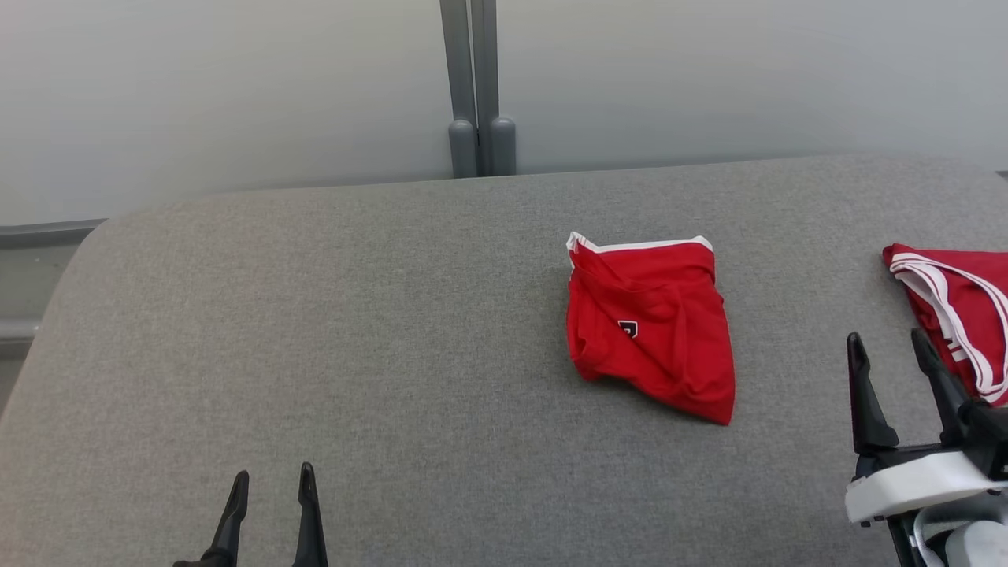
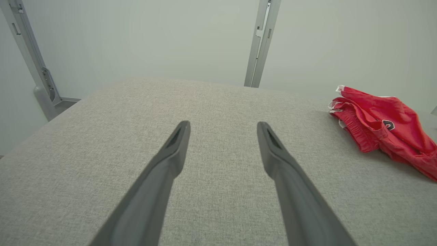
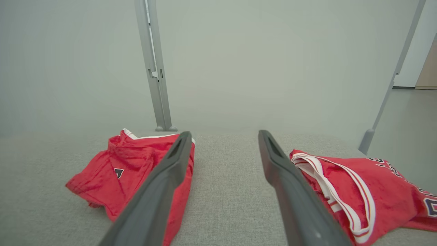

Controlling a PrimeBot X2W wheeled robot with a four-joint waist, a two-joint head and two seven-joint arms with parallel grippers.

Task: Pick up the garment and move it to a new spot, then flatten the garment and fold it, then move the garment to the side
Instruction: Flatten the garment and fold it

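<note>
Far left, low: left gripper (image 1: 273,472), two long dark fingers pointing up the head view, spread apart, nothing between them. In its own wrist view the left gripper (image 2: 223,124) hangs over bare cloth, well apart from either garment.

Surface: grey fabric-covered table (image 1: 315,315), rounded at its far left corner. Behind it a pale wall (image 1: 197,94), with a grey metal post (image 1: 476,94) standing upright at the table's back edge, about mid-frame.

Right of centre: red shorts (image 1: 650,331) of thin shiny fabric with a white-trimmed hem and a small dark badge. They lie loosely bunched and creased on the table, hem toward the wall. Nothing touches them. The left wrist view has the red shorts (image 2: 379,126) off to its right; the right wrist view has them (image 3: 129,171) at its left.

Further right: right gripper (image 1: 888,339), fingers apart and empty, between the two garments and nearer the right-hand one. Its wrist view shows the right gripper (image 3: 224,134) framing bare table.

Far right edge: red jersey (image 1: 965,299) with white-striped trim, rumpled and cut off by the frame; seen close in the right wrist view (image 3: 375,191), dark lettering at its far edge. I cannot tell whether the finger touches it.
</note>
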